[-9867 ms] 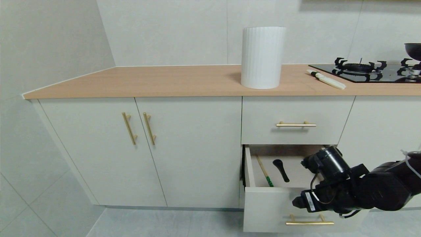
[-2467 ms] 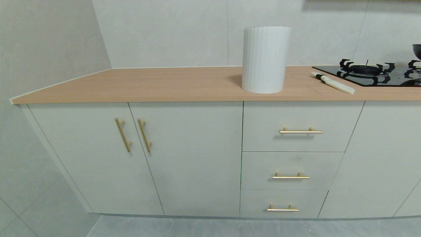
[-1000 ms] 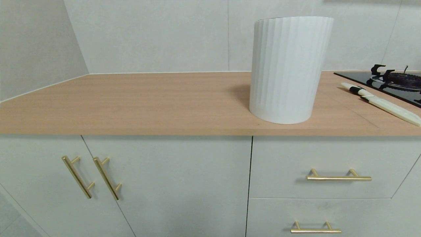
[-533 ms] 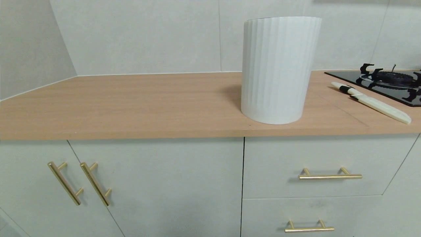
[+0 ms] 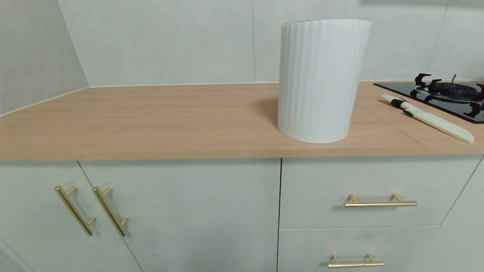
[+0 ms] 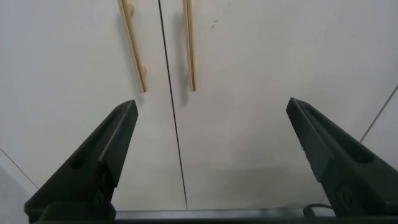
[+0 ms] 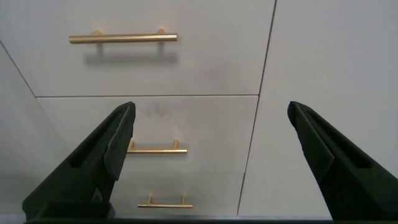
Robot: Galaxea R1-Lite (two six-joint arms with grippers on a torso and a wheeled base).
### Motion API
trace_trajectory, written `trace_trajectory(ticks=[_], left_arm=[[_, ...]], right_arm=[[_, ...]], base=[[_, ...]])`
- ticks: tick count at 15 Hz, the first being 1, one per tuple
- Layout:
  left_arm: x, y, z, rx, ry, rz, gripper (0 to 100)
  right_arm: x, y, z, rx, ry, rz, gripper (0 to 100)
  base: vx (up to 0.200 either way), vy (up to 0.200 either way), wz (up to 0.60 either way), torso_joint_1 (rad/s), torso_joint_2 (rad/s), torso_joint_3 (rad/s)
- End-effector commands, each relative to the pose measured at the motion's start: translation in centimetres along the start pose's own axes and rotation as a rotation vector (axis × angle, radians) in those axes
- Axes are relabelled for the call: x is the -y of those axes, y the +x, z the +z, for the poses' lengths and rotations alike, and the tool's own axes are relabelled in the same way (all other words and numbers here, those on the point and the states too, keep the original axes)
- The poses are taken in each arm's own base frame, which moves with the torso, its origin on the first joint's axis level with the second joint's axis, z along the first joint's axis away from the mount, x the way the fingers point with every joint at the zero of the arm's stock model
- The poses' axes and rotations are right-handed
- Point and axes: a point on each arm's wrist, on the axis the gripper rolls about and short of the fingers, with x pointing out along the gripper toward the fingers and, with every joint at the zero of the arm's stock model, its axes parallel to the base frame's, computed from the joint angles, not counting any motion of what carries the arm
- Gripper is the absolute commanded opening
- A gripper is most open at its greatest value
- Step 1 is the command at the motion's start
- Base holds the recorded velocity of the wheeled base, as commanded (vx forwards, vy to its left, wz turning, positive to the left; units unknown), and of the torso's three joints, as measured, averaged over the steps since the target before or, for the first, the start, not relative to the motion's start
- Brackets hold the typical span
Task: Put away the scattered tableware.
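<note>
A knife (image 5: 427,118) lies flat on the wood-grain counter (image 5: 151,121), between a tall white container (image 5: 321,79) and the black glass hob (image 5: 450,99), just beside the hob's edge. The knife has a cream-coloured blade and a cream handle with a black band. The container is a cylinder with fine vertical ribs and a matte surface, and it stands upright near the front edge of the counter. Dark metal pan supports stand on the hob.

The left fingers (image 6: 93,168) are black and wedge-shaped, spread wide apart and hold nothing. They face the plain pale cabinet doors (image 6: 261,124) with two thin brass bar handles (image 6: 189,43). The right fingers (image 7: 93,168) are also spread wide and empty, before smooth closed drawer fronts (image 7: 155,68) with horizontal brass bars (image 7: 122,38).
</note>
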Motion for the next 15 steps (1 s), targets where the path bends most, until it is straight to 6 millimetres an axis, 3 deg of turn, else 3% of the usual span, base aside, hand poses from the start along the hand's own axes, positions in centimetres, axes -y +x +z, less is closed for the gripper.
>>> trace_trajectory(ticks=[1,6,15], left_arm=[[0.0,0.0,0.0,0.0,-0.001,0.001,100],[0.0,0.0,0.0,0.0,-0.001,0.001,100],[0.0,0.0,0.0,0.0,-0.002,0.001,100]], right_arm=[[0.0,0.01,0.01,-0.001,0.0,0.0,100],[0.0,0.01,0.01,-0.001,0.0,0.0,100],[0.0,0.01,0.01,-0.001,-0.002,0.0,100]], base=[[0.0,-0.2,0.0,-0.002,0.0,0.012],[0.0,-0.2,0.0,0.004,0.0,0.0],[0.0,0.0,0.0,0.0,0.0,0.0]])
